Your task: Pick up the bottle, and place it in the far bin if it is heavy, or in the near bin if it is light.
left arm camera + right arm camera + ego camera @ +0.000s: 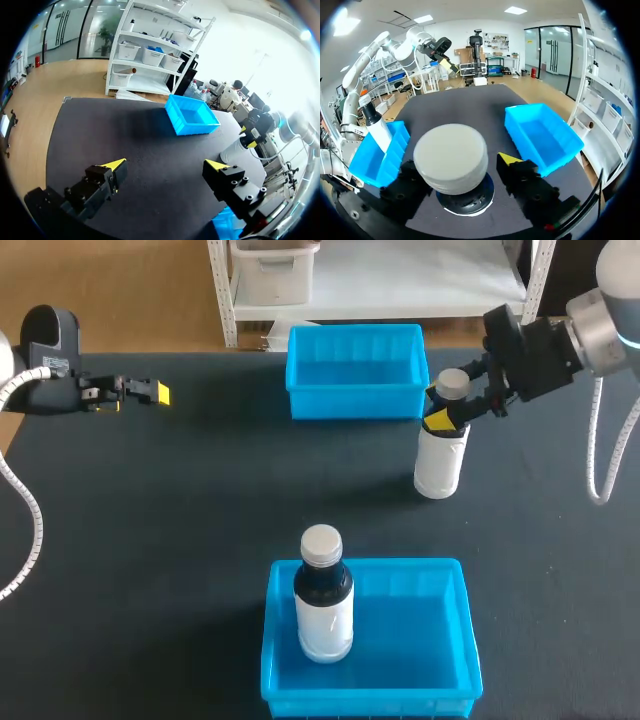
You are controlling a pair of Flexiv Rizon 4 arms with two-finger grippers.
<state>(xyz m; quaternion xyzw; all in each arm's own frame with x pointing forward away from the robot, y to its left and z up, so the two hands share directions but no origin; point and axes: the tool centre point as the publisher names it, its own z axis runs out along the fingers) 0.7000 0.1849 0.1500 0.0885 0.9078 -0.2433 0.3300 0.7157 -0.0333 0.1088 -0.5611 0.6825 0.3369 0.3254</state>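
Observation:
A white bottle [440,460] with a grey cap [451,155] stands upright on the dark table, just right of the far blue bin [355,400]. My right gripper [447,410] sits around its neck, fingers open, with a gap showing between the cap and the yellow-tipped finger [509,160]. The far bin looks empty. The near blue bin [430,640] holds a second upright bottle [323,600] with a dark neck band. My left gripper [150,392] hovers open over the table's far left, nothing between its fingers [114,165].
Dark tabletop lies between the two bins and across the left half. The near bin [375,155] and far bin [542,135] flank the bottle in the right wrist view. My right arm's cable [600,450] hangs at the right edge.

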